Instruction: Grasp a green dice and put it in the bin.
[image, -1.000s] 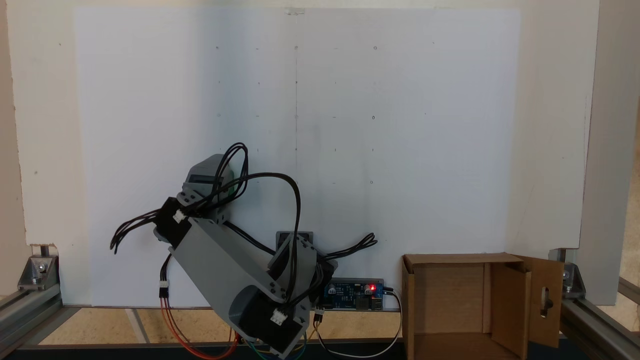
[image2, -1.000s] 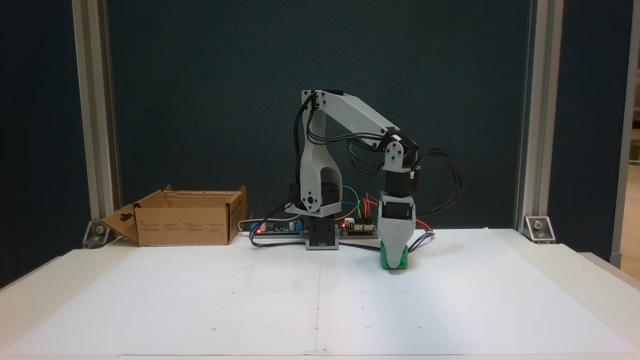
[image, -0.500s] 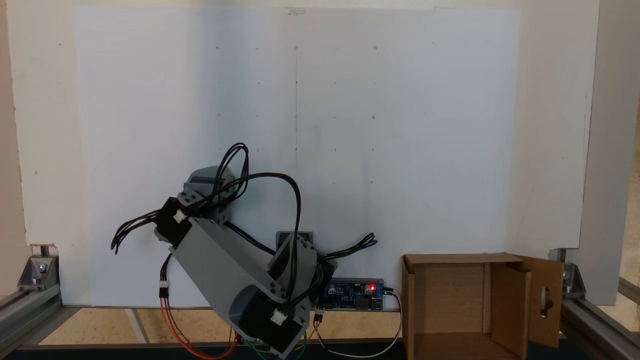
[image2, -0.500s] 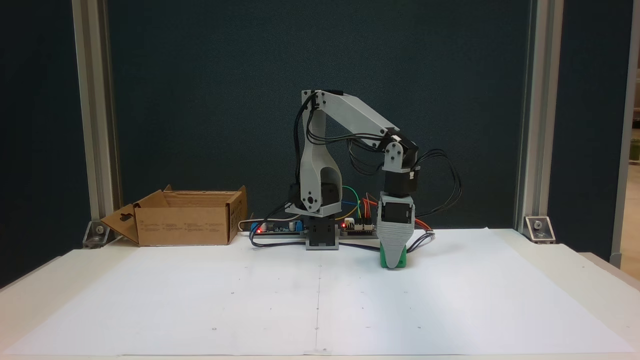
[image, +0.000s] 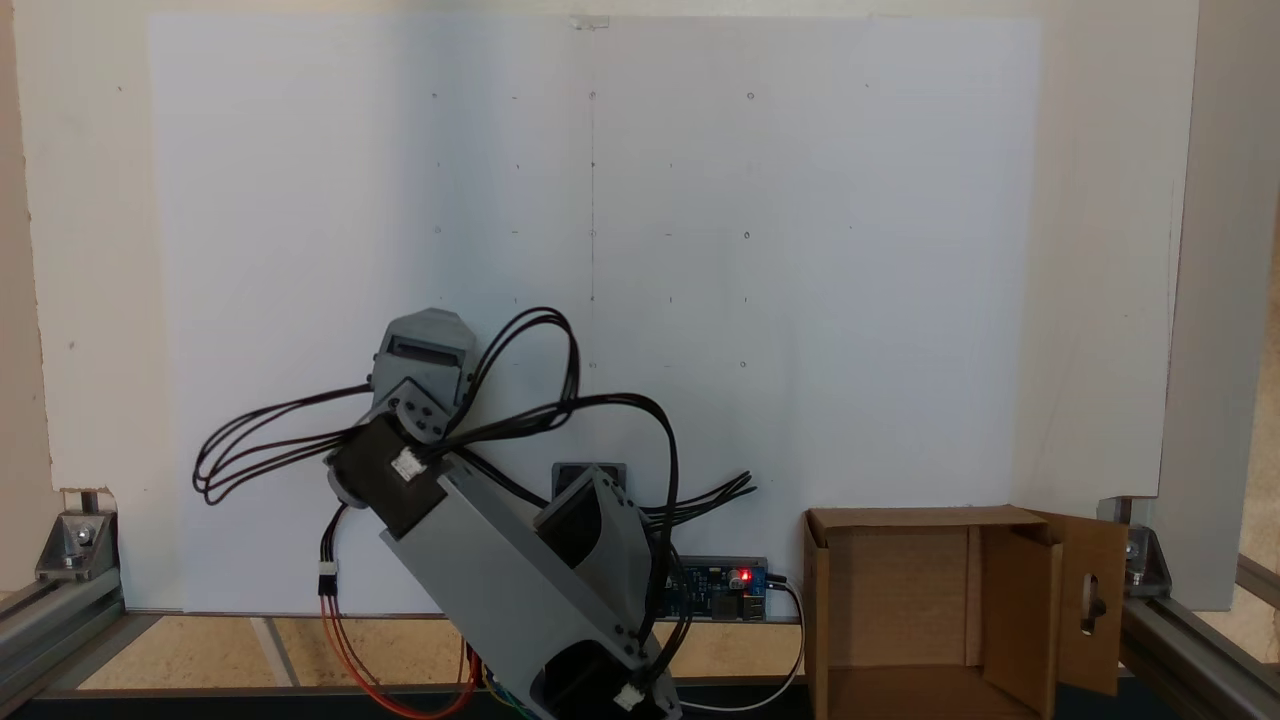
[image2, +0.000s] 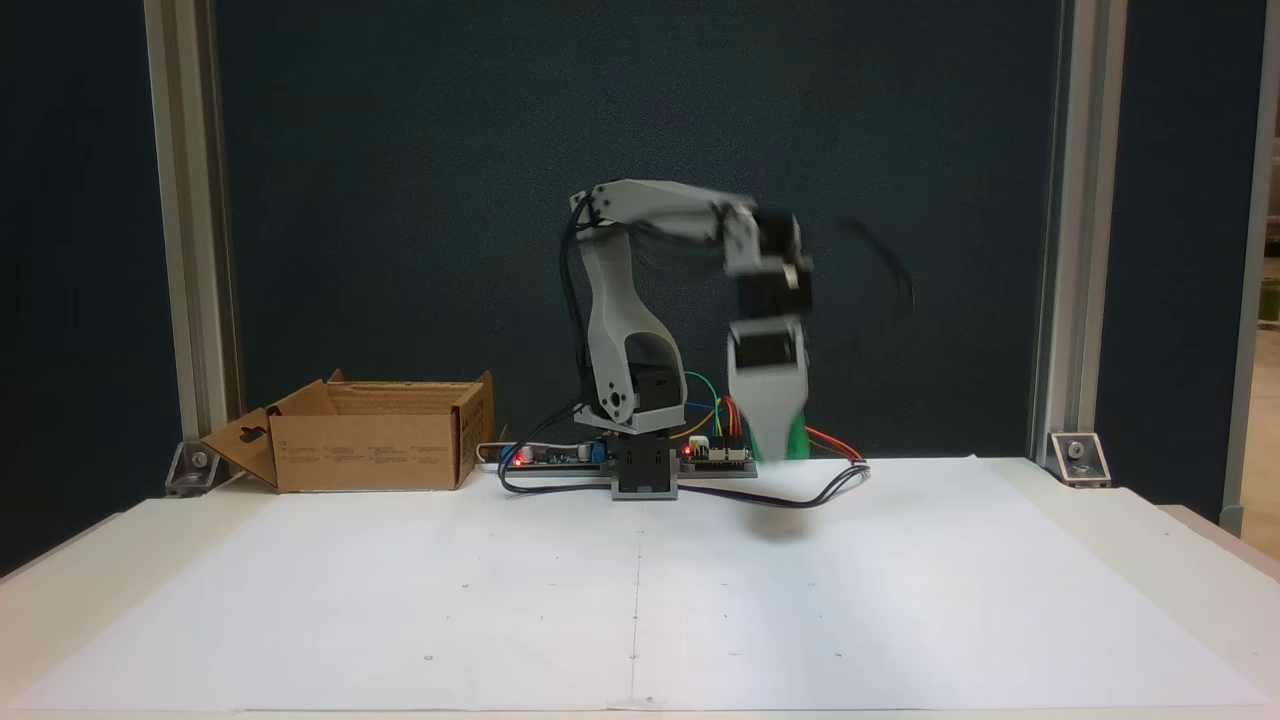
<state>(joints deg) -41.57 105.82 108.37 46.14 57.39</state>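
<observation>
Hanging blurred above the paper, claw (image2: 775, 445) holding green dice (image2: 796, 440)

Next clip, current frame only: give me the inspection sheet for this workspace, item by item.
Surface: white paper sheet over a pale table.
Job's things: green dice blurred, off the paper at the gripper's tip; cardboard box open, at the table's back left in this fixed view.
Clutter: nothing seen.
Grippers: gripper motion-blurred, raised; holding the dice.
Cables: black cable loops off the wrist; coloured wires by the base.
Surroundings: circuit board with a red light; aluminium frame; dark backdrop.
</observation>
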